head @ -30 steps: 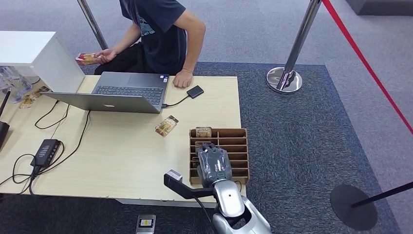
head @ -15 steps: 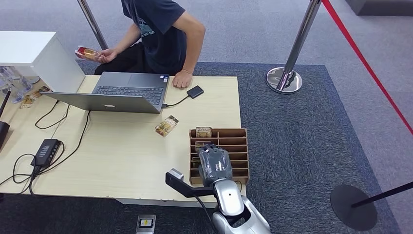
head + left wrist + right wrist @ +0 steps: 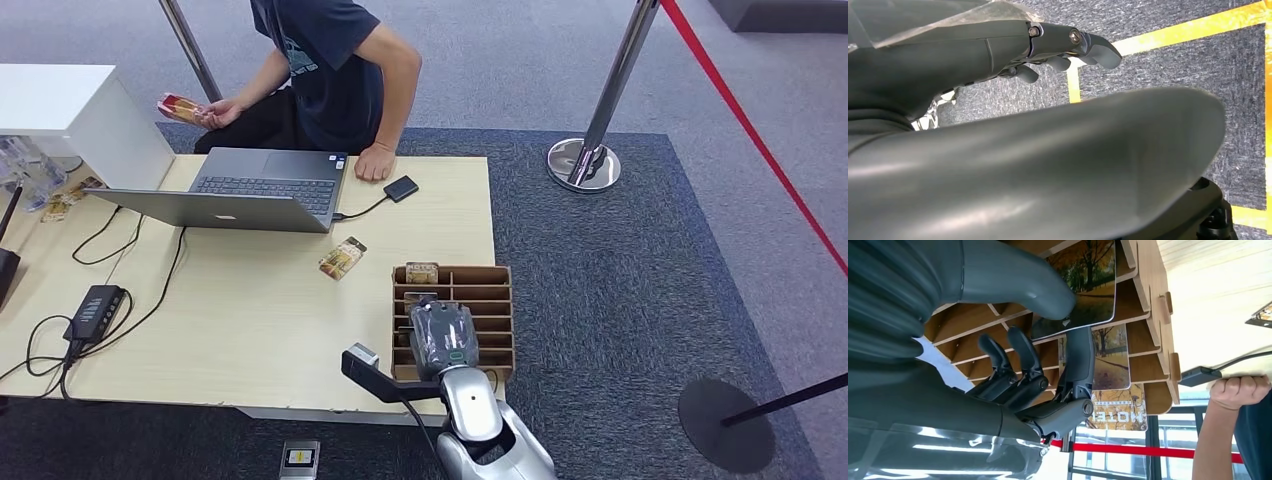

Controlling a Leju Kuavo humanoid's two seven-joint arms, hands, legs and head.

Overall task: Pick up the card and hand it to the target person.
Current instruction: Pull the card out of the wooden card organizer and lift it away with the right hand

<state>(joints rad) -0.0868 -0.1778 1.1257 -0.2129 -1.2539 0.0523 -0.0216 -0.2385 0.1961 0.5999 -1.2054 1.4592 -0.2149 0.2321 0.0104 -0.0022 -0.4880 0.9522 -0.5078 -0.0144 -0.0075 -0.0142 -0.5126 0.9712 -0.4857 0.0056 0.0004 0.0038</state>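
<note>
- Right robot hand sits over the wooden slotted card rack; in the right wrist view the thumb and a finger pinch the autumn-tree card, which stands in a rack slot.
- Other fingers are curled in and hold nothing; the grip reads as a thumb-and-finger pinch on the card face.
- Left robot hand hangs over the carpet, fingers apart, holding nothing.
- Step in hand, as I judge it: drawing the card out of the rack. Pull straight along the slot and keep the card flat to the dividers so it doesn't jam or tip the rack.
- Keep the pinch firm; a glossy card could slip.
- Rack contents: besides the pinched card, a second tree-print card is in a slot further along, and a "HOTEL" card at the rack's far end; the other slots look bare.
- A loose card lies on the counter between rack and laptop.
- The person sits beyond the laptop from the rack, holding another card; the handover needs a long reach across the counter.
</note>
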